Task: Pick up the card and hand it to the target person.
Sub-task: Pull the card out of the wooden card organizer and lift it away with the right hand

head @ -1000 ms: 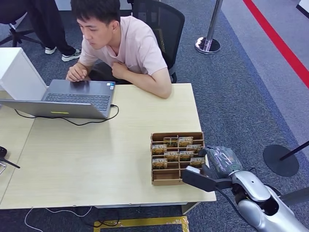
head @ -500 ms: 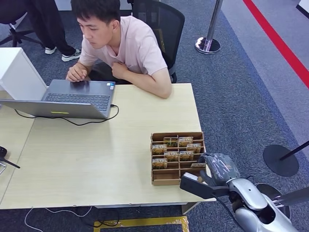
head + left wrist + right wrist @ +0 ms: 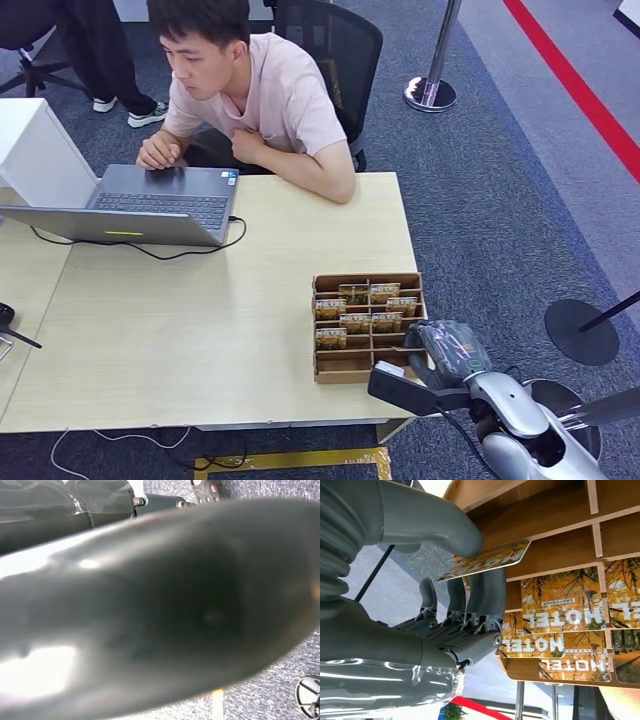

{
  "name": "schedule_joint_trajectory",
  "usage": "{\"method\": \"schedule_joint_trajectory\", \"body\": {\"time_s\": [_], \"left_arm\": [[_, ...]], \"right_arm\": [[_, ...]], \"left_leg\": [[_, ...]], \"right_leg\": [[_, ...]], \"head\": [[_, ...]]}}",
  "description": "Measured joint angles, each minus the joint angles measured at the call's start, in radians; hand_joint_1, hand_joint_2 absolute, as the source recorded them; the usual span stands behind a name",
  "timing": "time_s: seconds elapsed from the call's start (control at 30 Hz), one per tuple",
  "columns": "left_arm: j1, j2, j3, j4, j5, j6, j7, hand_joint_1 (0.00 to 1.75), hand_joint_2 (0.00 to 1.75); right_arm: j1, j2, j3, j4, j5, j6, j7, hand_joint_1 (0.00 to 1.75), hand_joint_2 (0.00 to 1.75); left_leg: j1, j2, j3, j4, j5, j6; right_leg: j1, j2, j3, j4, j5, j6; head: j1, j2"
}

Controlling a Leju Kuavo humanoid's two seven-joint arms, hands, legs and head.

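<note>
A cardboard tray [image 3: 324, 330] of several orange "HOTEL" cards [image 3: 355, 322] sits near the right front of the wooden table [image 3: 211, 320]. My right hand [image 3: 441, 350] is at the tray's near right corner. In the right wrist view the thumb [image 3: 433, 520] lies on top of one card [image 3: 490, 560] and the fingers [image 3: 486, 597] sit under it, pinching it tilted above the tray's dividers [image 3: 561, 527]. The person [image 3: 256, 90] in a pink shirt leans on the far side of the table. A dark blurred shape [image 3: 158, 615] lies close to the left wrist lens.
An open laptop [image 3: 143, 205] with its cable lies at the table's far left, beside a white box [image 3: 38, 150]. Behind the person stands a black office chair [image 3: 332, 50]. Stanchion bases [image 3: 581, 330] stand on the carpet to the right.
My right hand has barely moved at the tray's near right corner, and the card has come up out of its slot.
</note>
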Motion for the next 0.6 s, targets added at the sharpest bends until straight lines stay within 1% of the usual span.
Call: {"method": "schedule_joint_trajectory", "body": {"time_s": [0.13, 0.27, 0.47, 0.6], "left_arm": [[0.000, 0.000, 0.000, 0.000, 0.000, 0.000, 0.000, 0.00, 0.00], [0.000, 0.000, 0.000, 0.000, 0.001, -0.002, -0.007, 0.00, 0.00], [0.000, 0.000, 0.006, 0.000, 0.005, -0.016, -0.024, 0.00, 0.00], [0.000, 0.000, 0.013, 0.000, 0.014, -0.016, -0.029, 0.00, 0.00]], "right_arm": [[0.000, 0.004, 0.000, 0.000, 0.000, 0.000, 0.000, 1.16, 1.75], [-0.004, 0.009, -0.001, 0.000, 0.002, 0.001, -0.006, 1.29, 1.75], [-0.031, 0.015, -0.002, 0.008, 0.002, 0.010, -0.017, 1.53, 1.75], [-0.042, 0.020, -0.002, 0.017, 0.002, 0.011, -0.019, 1.59, 1.75]], "left_leg": [[0.000, 0.000, 0.000, 0.000, 0.000, 0.000], [0.000, 0.000, 0.000, 0.000, 0.000, 0.000], [0.000, 0.000, 0.000, 0.000, 0.000, 0.000], [0.000, 0.000, 0.000, 0.000, 0.000, 0.000]], "right_leg": [[0.000, 0.000, 0.000, 0.000, 0.000, 0.000], [0.000, 0.000, 0.000, 0.000, 0.000, 0.000], [0.000, 0.000, 0.000, 0.000, 0.000, 0.000], [0.000, 0.000, 0.000, 0.000, 0.000, 0.000]], "head": [[0.000, 0.000], [0.000, 0.000], [0.000, 0.000], [0.000, 0.000]]}}
